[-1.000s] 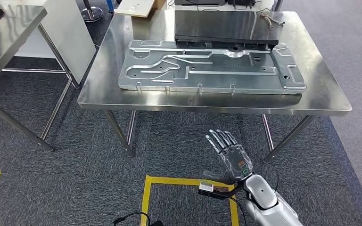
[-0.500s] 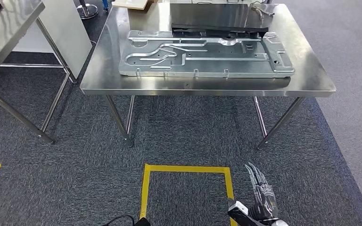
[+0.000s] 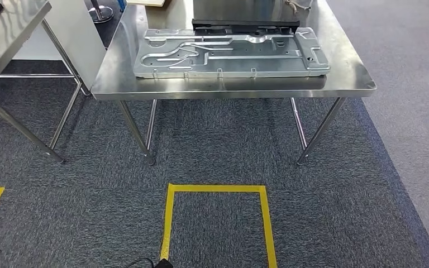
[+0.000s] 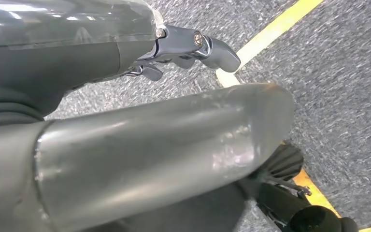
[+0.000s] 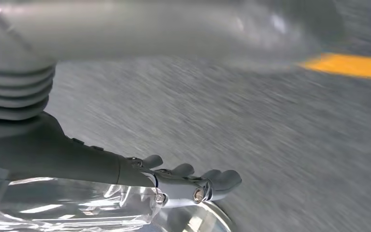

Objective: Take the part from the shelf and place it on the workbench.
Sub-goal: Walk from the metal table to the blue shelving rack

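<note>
Head view, part (image 3: 232,53) on workbench (image 3: 229,86), far edge cut off

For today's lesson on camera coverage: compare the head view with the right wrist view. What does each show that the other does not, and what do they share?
Head view alone: the steel workbench, with the large stamped metal part lying flat on it and a black piece behind that, plus a second steel table to the left.

Right wrist view alone: the right hand, holding nothing, its fingers extended over the floor; the picture is motion-blurred.

Both: grey carpet and yellow floor tape.
</note>
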You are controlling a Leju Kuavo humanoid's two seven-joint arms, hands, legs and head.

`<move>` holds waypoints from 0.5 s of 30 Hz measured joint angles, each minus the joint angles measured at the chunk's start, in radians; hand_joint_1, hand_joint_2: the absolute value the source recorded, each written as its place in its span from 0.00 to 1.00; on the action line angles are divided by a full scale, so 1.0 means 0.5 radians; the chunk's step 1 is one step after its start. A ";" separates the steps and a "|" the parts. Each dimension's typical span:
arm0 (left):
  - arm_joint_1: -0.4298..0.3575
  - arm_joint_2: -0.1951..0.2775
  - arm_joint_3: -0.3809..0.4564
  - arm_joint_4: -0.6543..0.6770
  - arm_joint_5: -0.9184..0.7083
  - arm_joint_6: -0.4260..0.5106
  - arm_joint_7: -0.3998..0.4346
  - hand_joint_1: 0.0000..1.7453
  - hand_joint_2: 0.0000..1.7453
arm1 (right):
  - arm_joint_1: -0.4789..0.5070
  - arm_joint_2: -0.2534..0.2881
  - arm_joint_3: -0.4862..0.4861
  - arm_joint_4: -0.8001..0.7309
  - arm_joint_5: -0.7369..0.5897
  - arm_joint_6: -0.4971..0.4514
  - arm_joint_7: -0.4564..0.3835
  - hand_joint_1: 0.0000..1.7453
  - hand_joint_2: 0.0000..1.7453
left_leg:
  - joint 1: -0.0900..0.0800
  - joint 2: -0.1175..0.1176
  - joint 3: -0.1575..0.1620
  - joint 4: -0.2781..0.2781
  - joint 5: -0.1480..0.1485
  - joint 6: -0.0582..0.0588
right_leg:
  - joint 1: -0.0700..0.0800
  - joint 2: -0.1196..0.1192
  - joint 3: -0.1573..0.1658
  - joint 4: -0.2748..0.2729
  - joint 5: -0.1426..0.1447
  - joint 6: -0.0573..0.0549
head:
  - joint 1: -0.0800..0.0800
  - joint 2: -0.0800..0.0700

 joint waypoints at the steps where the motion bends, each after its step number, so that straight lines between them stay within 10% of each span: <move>1: -0.006 0.001 0.000 -0.001 0.000 0.001 0.004 0.00 0.00 | -0.003 0.002 -0.013 0.030 0.017 0.014 0.048 0.00 0.00 | -0.008 0.010 0.061 -0.108 -0.043 0.013 | -0.001 -0.009 -0.005 0.004 0.011 0.010 | 0.000 0.000; 4: -0.007 0.001 0.002 -0.001 -0.003 -0.003 0.016 0.00 0.00 | -0.015 0.007 -0.043 0.097 0.066 0.069 0.146 0.00 0.00 | -0.002 -0.004 0.080 -0.211 -0.041 0.037 | -0.003 -0.026 -0.021 0.014 0.023 0.047 | 0.001 0.000; 12: 0.001 0.002 0.003 -0.001 -0.010 -0.012 0.018 0.00 0.00 | -0.020 0.017 -0.053 0.139 0.107 0.133 0.167 0.00 0.00 | 0.009 -0.025 0.030 -0.222 0.019 0.067 | -0.015 0.031 -0.131 0.292 -0.200 0.077 | 0.001 0.000; 15: 0.008 0.002 0.003 -0.001 -0.013 -0.018 0.011 0.00 0.00 | -0.024 0.062 -0.054 0.157 0.132 0.163 0.148 0.00 0.00 | 0.015 -0.074 -0.057 -0.160 0.051 0.045 | -0.047 0.064 0.006 0.245 -0.203 0.103 | 0.001 0.000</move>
